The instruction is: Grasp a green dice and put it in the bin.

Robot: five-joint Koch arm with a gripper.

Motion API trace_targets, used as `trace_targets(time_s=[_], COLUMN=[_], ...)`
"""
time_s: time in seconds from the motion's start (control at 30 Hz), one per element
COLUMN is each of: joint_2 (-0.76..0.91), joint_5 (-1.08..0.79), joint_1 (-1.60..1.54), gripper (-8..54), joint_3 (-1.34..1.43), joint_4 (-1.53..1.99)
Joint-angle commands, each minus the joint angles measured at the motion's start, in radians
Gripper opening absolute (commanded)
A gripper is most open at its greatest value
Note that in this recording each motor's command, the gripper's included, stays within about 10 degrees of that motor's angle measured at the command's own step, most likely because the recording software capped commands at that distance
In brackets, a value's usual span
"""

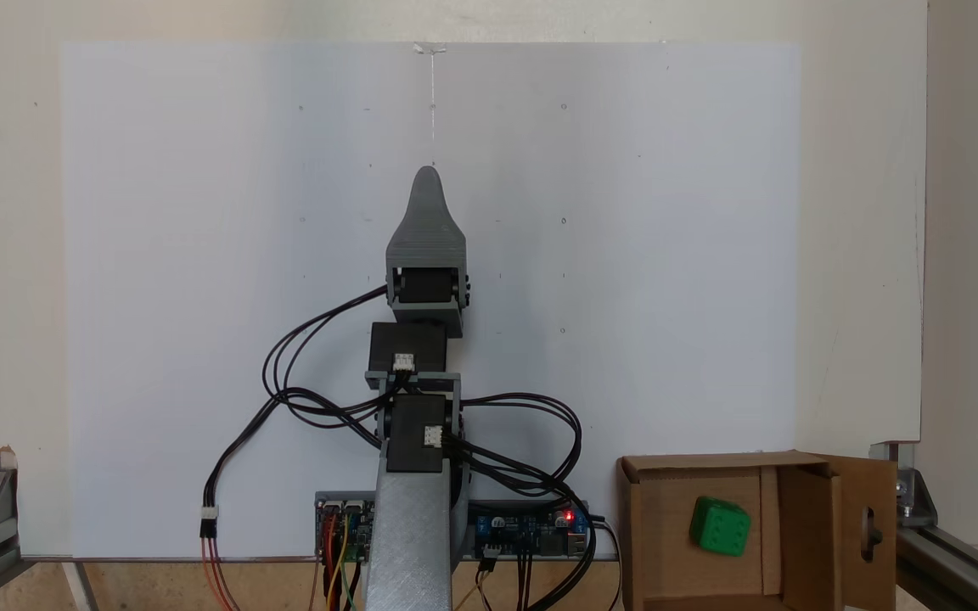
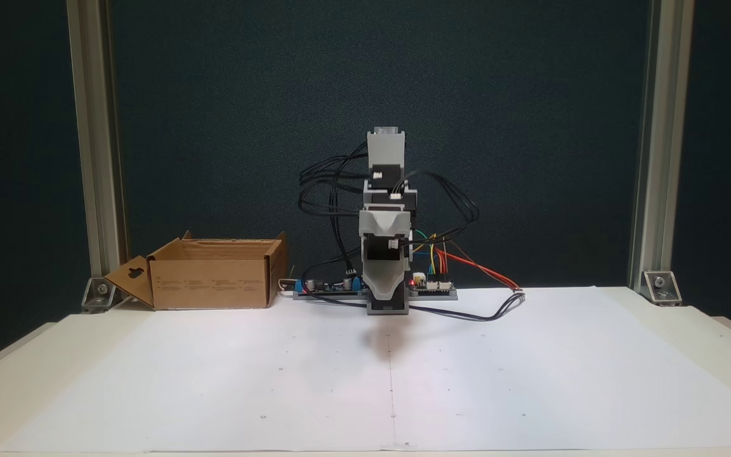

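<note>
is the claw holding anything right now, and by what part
Nothing is held. The claw hangs over the white sheet, apart from the green dice, which lies inside the cardboard bin.

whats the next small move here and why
Probably none beyond staying parked. The green dice already lies inside the bin, and the tool sits over the white sheet, away from the bin, holding nothing that I can see. Whether it is open or shut can't be told.

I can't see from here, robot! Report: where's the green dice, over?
Gripper over the white sheet, holding nothing; fingers stacked, open or shut unclear. Green dice inside the bin. Nothing in the way.
</note>
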Motion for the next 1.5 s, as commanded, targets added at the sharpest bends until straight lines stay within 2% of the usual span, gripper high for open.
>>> trace_targets(time_s=[0.0, 0.47, 1.47], joint_2=[0.114, 0.112, 0.11], joint_5=[0.041, 0.035, 0.034], joint_1=[0.008, 0.009, 0.006], gripper=[44.4, 43.9, 44.4], joint_3=[0.0, 0.209, 0.454], joint_4=[-0.165, -0.727, -0.919])
